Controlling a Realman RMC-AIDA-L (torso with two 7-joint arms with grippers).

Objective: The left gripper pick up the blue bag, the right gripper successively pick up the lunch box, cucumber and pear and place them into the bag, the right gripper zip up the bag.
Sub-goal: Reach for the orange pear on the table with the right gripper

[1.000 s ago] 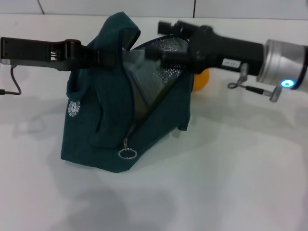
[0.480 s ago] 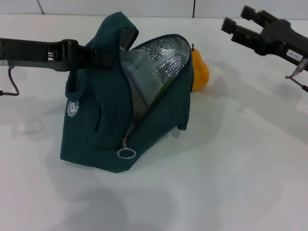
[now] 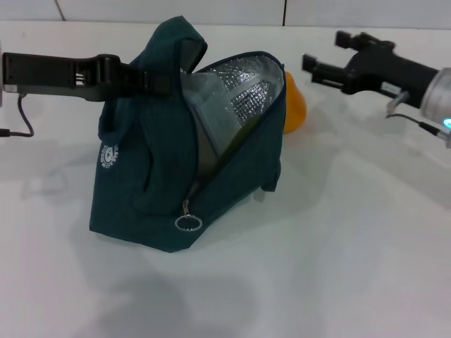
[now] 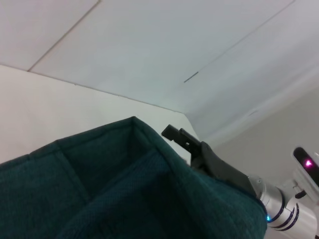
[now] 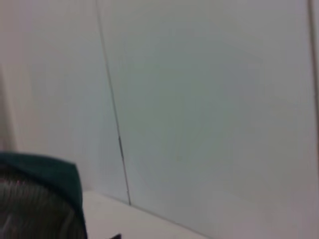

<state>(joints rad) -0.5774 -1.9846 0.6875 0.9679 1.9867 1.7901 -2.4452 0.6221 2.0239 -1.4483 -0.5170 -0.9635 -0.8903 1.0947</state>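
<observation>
The blue bag stands on the white table, its top held up by my left gripper, which is shut on the fabric near a handle. The mouth gapes to the right and shows silver foil lining. Inside I see the clear lunch box and a green sliver of the cucumber. The orange pear sits on the table behind the bag's right edge. My right gripper hovers open and empty just right of the pear. In the left wrist view the bag's fabric lies in front of the right gripper.
The zipper's metal ring pull hangs at the bag's low front corner. A white wall with panel seams runs behind the table. The right wrist view catches only the bag's rim and the wall.
The right gripper came out of the bag's mouth, swung down and to the right, and has now moved back left, beside the pear. The bag and left gripper held still.
</observation>
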